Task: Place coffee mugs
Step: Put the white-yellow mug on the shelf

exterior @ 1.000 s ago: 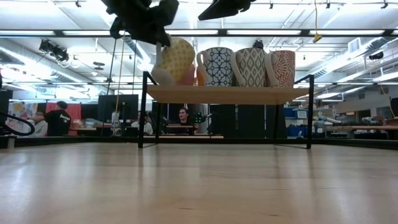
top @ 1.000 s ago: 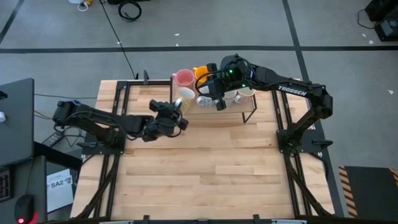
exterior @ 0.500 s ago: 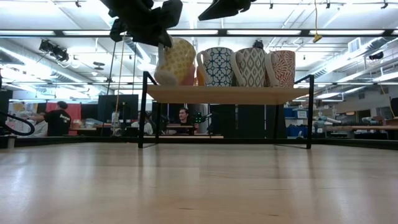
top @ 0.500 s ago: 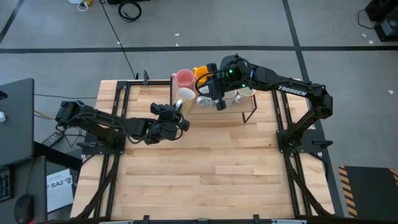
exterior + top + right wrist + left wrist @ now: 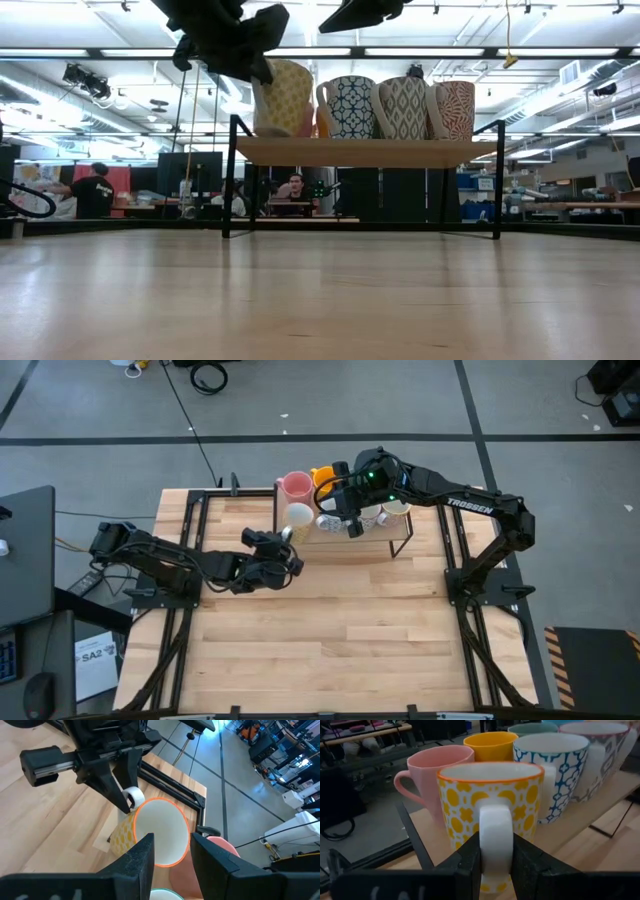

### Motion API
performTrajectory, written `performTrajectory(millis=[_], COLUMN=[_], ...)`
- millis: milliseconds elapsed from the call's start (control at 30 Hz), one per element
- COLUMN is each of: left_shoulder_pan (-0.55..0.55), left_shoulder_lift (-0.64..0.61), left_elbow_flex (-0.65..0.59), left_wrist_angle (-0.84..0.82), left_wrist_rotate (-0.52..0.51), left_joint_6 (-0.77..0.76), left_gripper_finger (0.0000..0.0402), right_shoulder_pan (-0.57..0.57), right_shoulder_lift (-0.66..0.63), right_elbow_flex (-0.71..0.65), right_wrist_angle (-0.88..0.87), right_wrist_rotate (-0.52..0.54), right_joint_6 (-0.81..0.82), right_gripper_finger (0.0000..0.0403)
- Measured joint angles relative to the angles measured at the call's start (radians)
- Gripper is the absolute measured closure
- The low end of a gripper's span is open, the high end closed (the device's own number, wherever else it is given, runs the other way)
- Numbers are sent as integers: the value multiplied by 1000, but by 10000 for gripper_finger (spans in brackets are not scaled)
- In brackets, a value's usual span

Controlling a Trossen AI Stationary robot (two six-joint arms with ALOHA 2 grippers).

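Yellow-patterned mug point(image 5: 490, 800) upright on shelf point(image 5: 365, 151), handle between left pincer point(image 5: 495, 857) fingers

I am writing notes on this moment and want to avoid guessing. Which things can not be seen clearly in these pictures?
- High view: the right gripper covers some back mugs, so no full count.
- Low view: the patterned front mugs hide the back row.
- Left wrist view: the left gripper straddles the yellow mug handle; contact unclear.
- Shelf: its top is unseen in low view.
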State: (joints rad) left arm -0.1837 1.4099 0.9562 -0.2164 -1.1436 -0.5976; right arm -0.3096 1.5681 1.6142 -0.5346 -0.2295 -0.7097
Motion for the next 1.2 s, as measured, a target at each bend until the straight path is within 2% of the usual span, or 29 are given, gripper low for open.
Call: performTrajectory(millis=[267, 667, 1200], left_shoulder_pan=[1, 25, 70], left_shoulder_lift=[0, 0, 0], left_elbow_flex=[0, 0, -1], left_wrist_angle=[-1, 0, -22], left_wrist_rotate=[35, 35, 88], left_joint_6=[112, 112, 112], left_gripper_finger=[311, 310, 304], right_shoulder_pan=[0, 0, 0], right_shoulder_lift=[0, 0, 0], right_elbow_flex=[0, 0, 0], right_wrist_angle=[0, 0, 0], right_wrist_rotate=[0, 0, 0], right_joint_6=[0, 0, 1], right_gripper_finger=[270, 270, 270])
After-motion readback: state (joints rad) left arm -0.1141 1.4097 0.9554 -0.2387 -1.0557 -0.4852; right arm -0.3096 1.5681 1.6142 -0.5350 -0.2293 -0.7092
